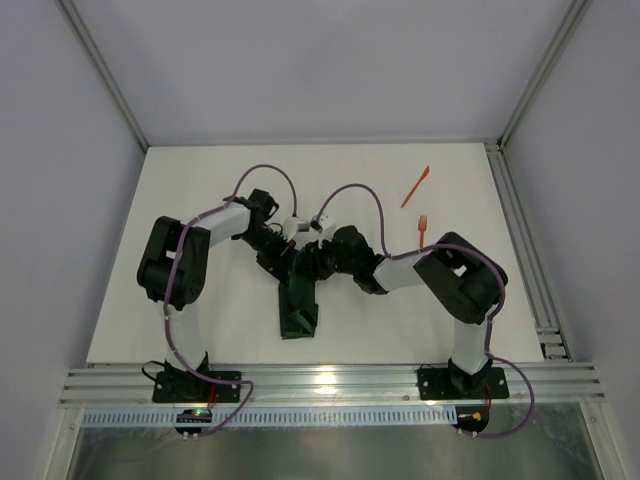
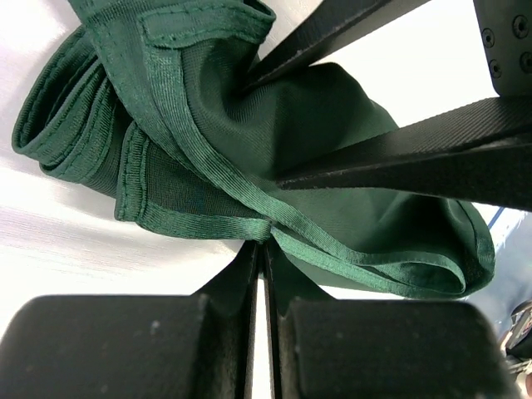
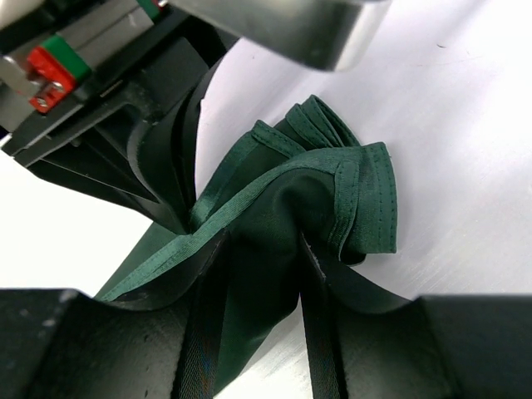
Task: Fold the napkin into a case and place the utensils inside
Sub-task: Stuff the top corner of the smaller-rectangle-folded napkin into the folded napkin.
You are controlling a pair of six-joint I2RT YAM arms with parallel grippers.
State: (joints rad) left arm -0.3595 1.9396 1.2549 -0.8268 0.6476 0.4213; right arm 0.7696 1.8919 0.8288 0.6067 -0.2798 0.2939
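The dark green napkin (image 1: pixel 298 305) lies mid-table as a narrow layered strip, its far end bunched and lifted between both grippers. My left gripper (image 1: pixel 287 254) is shut on the napkin's hem (image 2: pixel 208 223), the tips (image 2: pixel 264 245) pinching the folded edge. My right gripper (image 1: pixel 310 262) meets it from the right, its jaws (image 3: pixel 262 237) closed on a thick bunch of the cloth (image 3: pixel 274 208). The right gripper's fingers (image 2: pixel 399 158) cross the left wrist view. The utensils lie apart at the far right: an orange knife-like piece (image 1: pixel 415 187) and an orange fork (image 1: pixel 422 231).
The white table (image 1: pixel 200 320) is bounded by an aluminium rail (image 1: pixel 330 382) at the near edge and a track (image 1: pixel 525 260) along the right side. Both arms' elbows stand far out from the napkin.
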